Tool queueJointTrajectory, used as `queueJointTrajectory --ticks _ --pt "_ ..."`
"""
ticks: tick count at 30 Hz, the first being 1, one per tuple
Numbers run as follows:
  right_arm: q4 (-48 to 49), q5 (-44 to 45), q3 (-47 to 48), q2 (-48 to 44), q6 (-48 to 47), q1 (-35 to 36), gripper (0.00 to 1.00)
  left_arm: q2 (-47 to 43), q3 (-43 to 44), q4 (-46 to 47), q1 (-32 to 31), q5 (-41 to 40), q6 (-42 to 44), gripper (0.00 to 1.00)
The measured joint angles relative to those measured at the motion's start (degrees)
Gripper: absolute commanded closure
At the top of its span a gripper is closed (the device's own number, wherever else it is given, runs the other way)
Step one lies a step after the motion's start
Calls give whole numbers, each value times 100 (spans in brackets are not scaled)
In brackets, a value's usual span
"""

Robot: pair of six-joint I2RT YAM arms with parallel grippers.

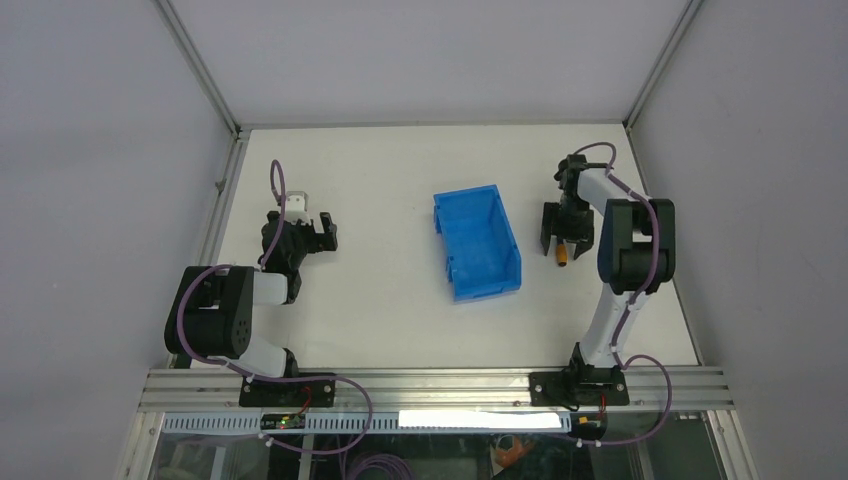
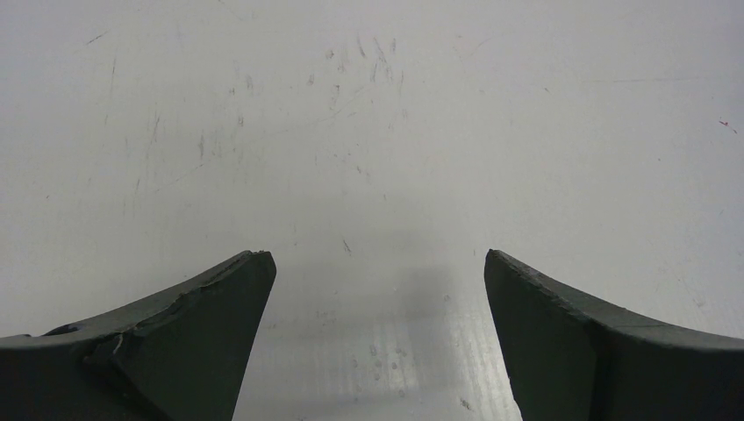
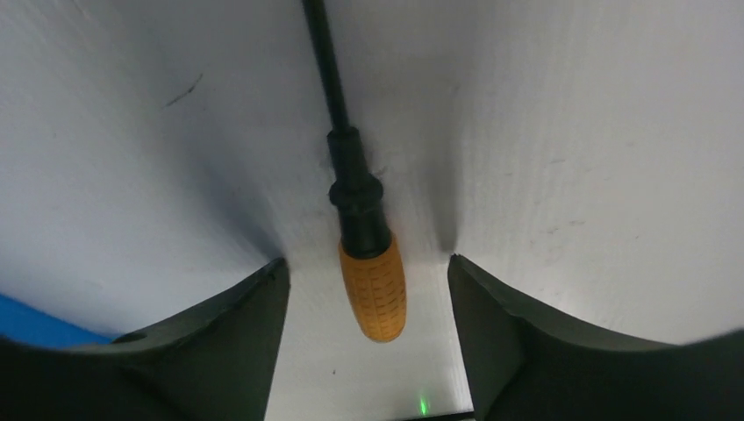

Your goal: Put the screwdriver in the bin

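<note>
The screwdriver (image 3: 373, 285), with an orange handle and black shaft, lies on the white table between my right gripper's open fingers (image 3: 364, 267); the fingers do not touch it. In the top view only its orange handle end (image 1: 562, 256) shows under the right gripper (image 1: 567, 240), just right of the bright blue bin (image 1: 476, 242), which stands open and empty mid-table. A sliver of the bin shows at the lower left of the right wrist view (image 3: 35, 324). My left gripper (image 1: 322, 232) is open and empty at the left, over bare table (image 2: 377, 263).
The table is bounded by grey walls at the back and sides and a metal rail (image 1: 430, 385) at the near edge. The right arm's upright links (image 1: 635, 245) stand right of the screwdriver.
</note>
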Motion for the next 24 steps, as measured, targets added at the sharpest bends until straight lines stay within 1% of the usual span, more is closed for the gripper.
queueJointTrajectory --ticks 3,5,8,9,10,16,20,24 --pt "72 -109 -15 245 -85 -2 43 0 0 0 0 0 2 1" --pt "109 -129 4 260 -131 -9 54 0 0 0 -2 0 2 1" --pt "138 -133 42 282 -221 11 79 0 0 0 0 0 2 1" --pt "160 -116 59 293 -227 11 97 0 0 0 0 0 0 1" --pt "157 -101 79 299 -278 11 100 0 0 0 0 0 2 1" --pt "-26 131 236 306 -354 26 100 0 0 0 0 0 0 1" --pt "-892 155 785 214 -238 90 100 0 0 0 0 0 2 1" --pt "-1805 175 1617 -251 -120 251 100 0 0 0 -2 0 0 1"
